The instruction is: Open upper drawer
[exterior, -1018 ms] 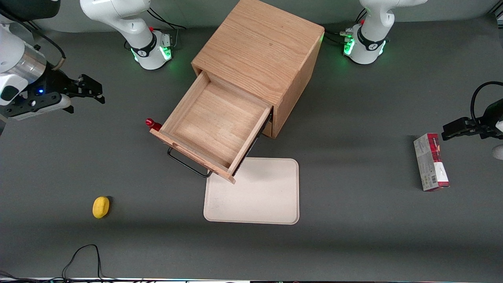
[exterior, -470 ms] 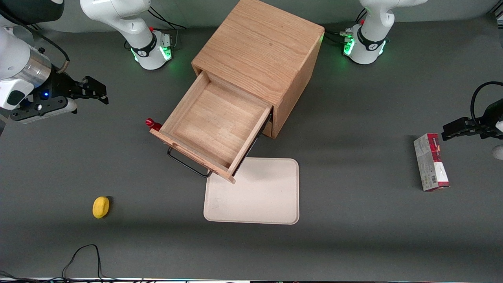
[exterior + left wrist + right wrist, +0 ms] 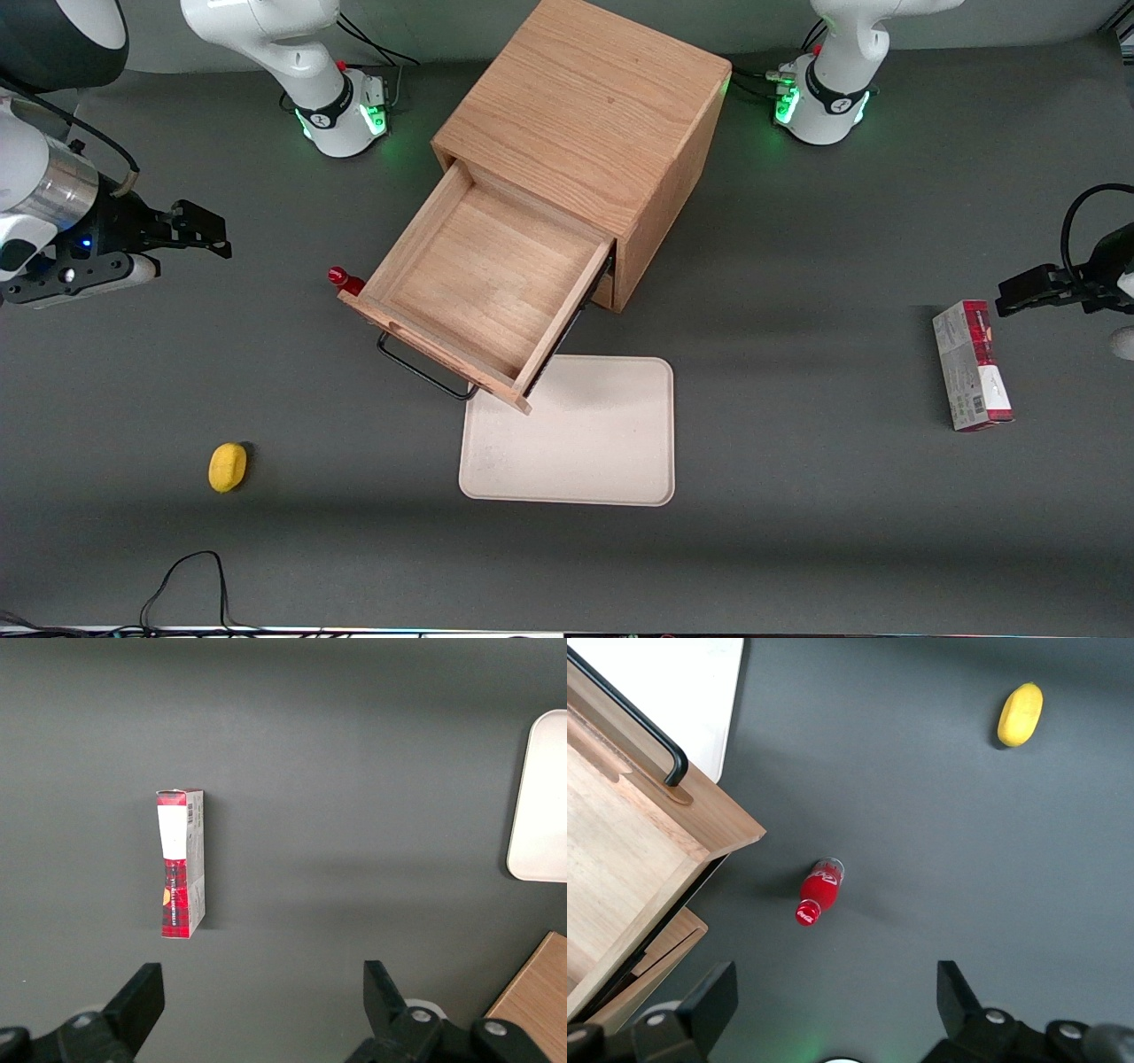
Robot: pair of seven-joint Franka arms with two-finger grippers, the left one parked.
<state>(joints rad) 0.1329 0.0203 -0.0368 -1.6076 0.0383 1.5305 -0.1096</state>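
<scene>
We see the light oak upper drawer (image 3: pixel 483 288) pulled well out of the cube-shaped oak cabinet (image 3: pixel 585 124), its bare wooden floor open to view. Its long black metal bar handle (image 3: pixel 423 372) runs along the drawer front, on the side nearest the front camera. One corner of the drawer front hangs over the edge of the pale cream rectangular tray (image 3: pixel 576 434), which lies flat on the dark grey tabletop (image 3: pixel 797 532), nearer the front camera than the cabinet.

The working arm's black two-finger gripper (image 3: pixel 202 232) hovers well apart from the drawer, toward the working arm's end of the tabletop, and it grasps nothing. From the wrist camera we catch its two fingers (image 3: pixel 709 1001) spread wide with bare tabletop between them, so it is released.

Just beside the drawer front's corner stands a small red bottle (image 3: pixel 344 280), and the wrist camera looks down on it (image 3: pixel 815 892) close to that wooden corner (image 3: pixel 735 828). A small yellow lemon-shaped object (image 3: pixel 227 466) sits alone, near the front camera and well away from the cabinet. Toward the parked arm's end lies a red and grey carton (image 3: pixel 971 365), flat on the tabletop.
</scene>
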